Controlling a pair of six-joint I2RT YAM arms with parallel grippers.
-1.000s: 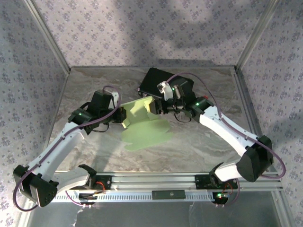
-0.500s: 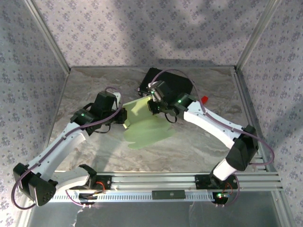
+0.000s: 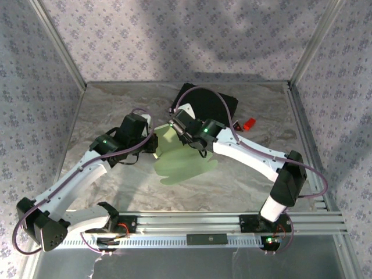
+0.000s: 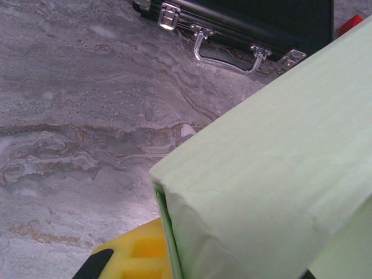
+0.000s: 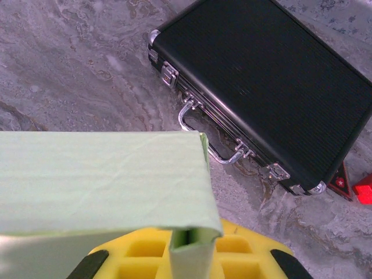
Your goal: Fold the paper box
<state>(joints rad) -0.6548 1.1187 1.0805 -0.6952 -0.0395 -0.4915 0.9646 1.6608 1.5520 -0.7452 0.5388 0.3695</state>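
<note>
Right wrist: paper box (image 5: 99, 174) edge is lying between right gripper (image 5: 189, 256) fingers; closure cannot be told.
Left gripper (image 3: 152, 145): is clamping the flap.
Handling: likely light, flimsy; pinching beside creases is advisable.

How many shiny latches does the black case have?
2, both on the black hard case's front edge: one latch at one end of the metal handle, another latch at the other end.

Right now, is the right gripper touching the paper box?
Touching. Right wrist view: a flap of the paper box sits pinched inside the right gripper.
</note>
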